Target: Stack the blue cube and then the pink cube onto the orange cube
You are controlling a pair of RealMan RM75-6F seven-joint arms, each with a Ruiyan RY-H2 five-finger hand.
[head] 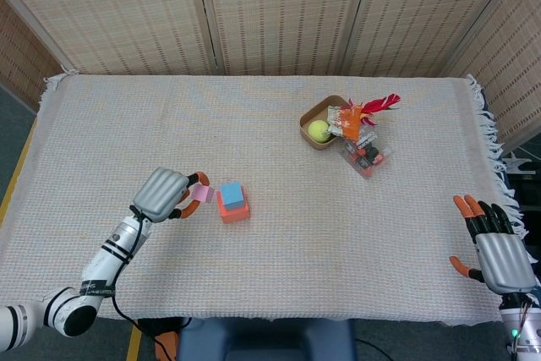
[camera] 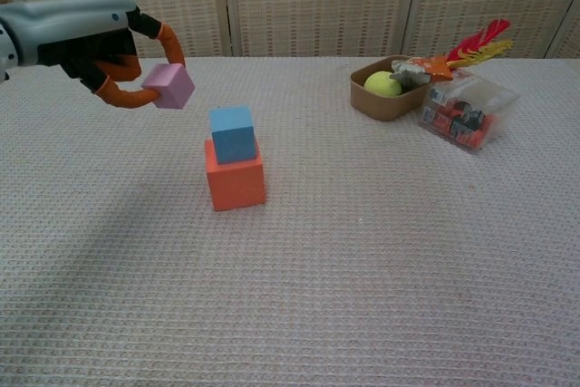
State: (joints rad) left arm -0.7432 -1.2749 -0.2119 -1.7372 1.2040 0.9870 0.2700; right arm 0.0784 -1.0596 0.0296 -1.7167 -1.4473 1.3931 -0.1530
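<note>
Three cubes were counted, one of each colour. Left hand (head: 166,194) pinched the pink cube (camera: 169,86) between orange-tipped fingers (camera: 169,41), holding it in the air just left of the stack and above the level of the blue cube's top (height readable only from the chest view). Blue cube (camera: 233,133) sat on the orange cube (camera: 236,182), slightly off-centre toward the left. Further right: one brown bowl (head: 314,117) with one yellow-green ball (head: 319,130), one clear box (camera: 466,109) of small items touching it, red and orange feathers (camera: 478,43) on top. Right hand (head: 496,248) appeared only in the head view, at the table's near right edge, fingers spread, holding nothing.
</note>
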